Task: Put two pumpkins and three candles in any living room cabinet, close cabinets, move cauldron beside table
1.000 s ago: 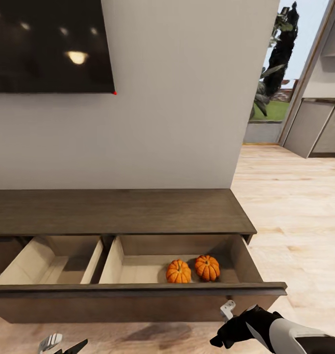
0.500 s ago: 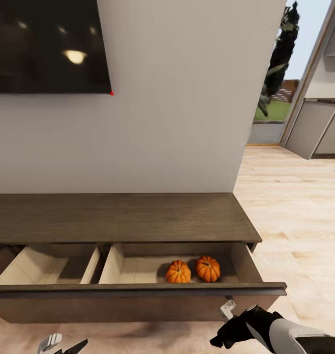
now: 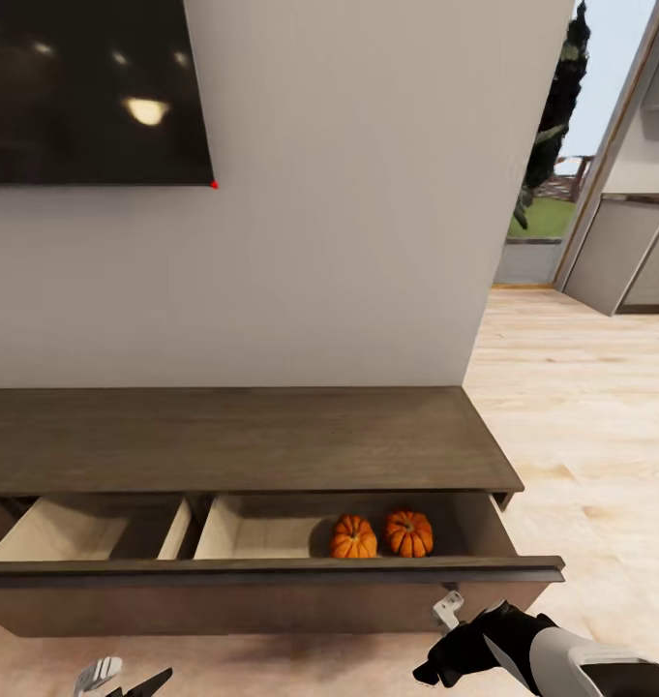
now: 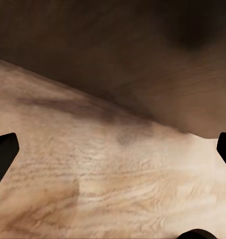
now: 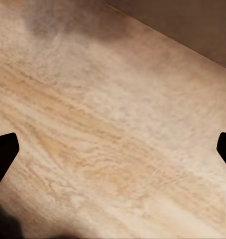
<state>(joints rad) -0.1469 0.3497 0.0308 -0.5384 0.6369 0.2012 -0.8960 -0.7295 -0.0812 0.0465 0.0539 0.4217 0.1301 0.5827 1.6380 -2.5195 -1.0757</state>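
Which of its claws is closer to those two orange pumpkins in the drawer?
Right. The right claw sits just below the pumpkins, outside the drawer front; the left claw is far off toward the drawer's other end.

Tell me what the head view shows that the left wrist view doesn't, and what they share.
Head view: two pumpkins side by side in the cabinet's open right drawer, a dark screen on the wall, and the right gripper. Left wrist view: the left gripper's dark fingertips wide apart, nothing between them. Both: pale wood floor and dark brown cabinet wood.

Head faces cabinet [image 3: 242,440]; wrists apparently near floor [image 5: 113,129].
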